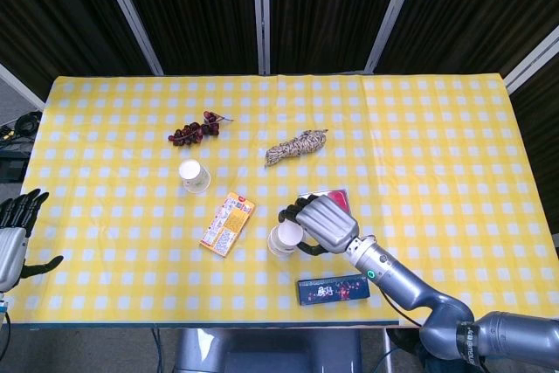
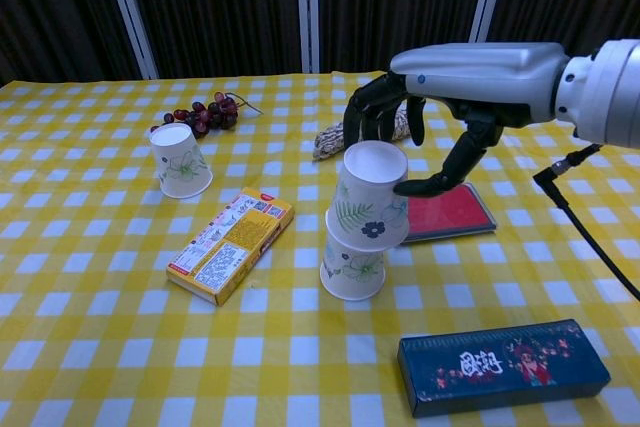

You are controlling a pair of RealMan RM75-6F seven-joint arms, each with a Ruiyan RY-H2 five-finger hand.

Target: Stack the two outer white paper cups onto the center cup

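My right hand [image 2: 425, 147] [image 1: 319, 223] holds an upturned white paper cup with leaf print [image 2: 369, 197] [image 1: 285, 235], tilted slightly, directly over the center cup [image 2: 353, 269], whose top it covers. The center cup stands bottom-up on the yellow checked cloth. The other outer cup [image 2: 180, 160] [image 1: 194, 176] stands bottom-up at the left, near the grapes. My left hand [image 1: 16, 233] hangs open at the table's left edge, away from all cups.
A yellow snack box [image 2: 231, 244] lies left of the center cup. A red pad [image 2: 440, 213] lies to its right, under my right hand. A dark box [image 2: 503, 365] lies in front. Grapes [image 2: 201, 114] and a rope coil [image 2: 350, 135] lie further back.
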